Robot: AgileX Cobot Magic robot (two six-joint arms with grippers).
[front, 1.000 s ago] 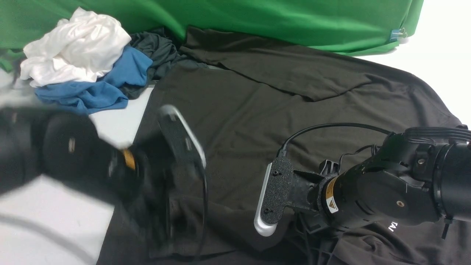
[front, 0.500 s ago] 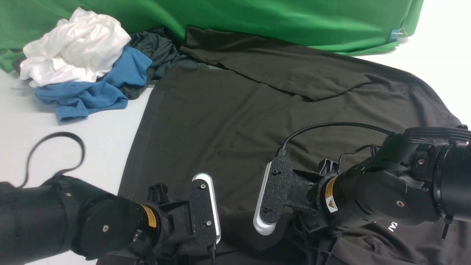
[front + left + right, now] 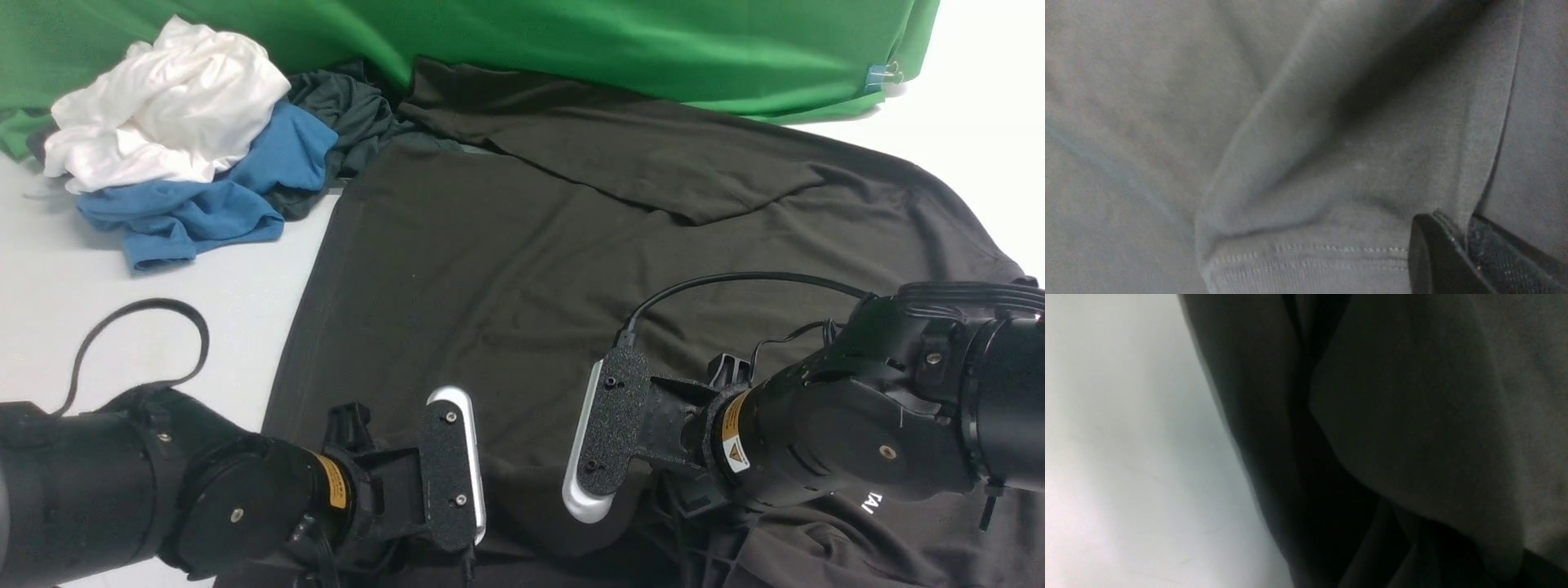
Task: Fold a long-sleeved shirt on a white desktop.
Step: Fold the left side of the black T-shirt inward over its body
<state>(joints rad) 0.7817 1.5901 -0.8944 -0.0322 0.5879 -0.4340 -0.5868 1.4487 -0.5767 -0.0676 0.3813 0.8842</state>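
Note:
The long-sleeved shirt (image 3: pixel 531 245) lies spread, black-brown, across the white desktop (image 3: pixel 163 269), with one sleeve (image 3: pixel 637 155) folded over its far part. In the left wrist view my left gripper (image 3: pixel 1464 232) is shut on a stitched edge fold of the shirt (image 3: pixel 1290 122), cloth pinched between the black fingers (image 3: pixel 1437 261). My left arm (image 3: pixel 204 498) sits low at the shirt's near left edge. My right arm (image 3: pixel 816 441) hovers over bunched cloth at the near right. Its jaws are hidden in dark, hanging shirt cloth (image 3: pixel 1412 416) above the desktop (image 3: pixel 1126 457).
A heap of white (image 3: pixel 163 106), blue (image 3: pixel 220 196) and dark grey (image 3: pixel 351 114) garments lies at the back left. Bright green cloth (image 3: pixel 571 41) runs along the back edge. A black cable loop (image 3: pixel 139 327) rises from my left arm over bare desktop.
My left arm swung down to the shirt's near left edge and its jaws went from open to shut on the cloth. The right arm has stayed still.

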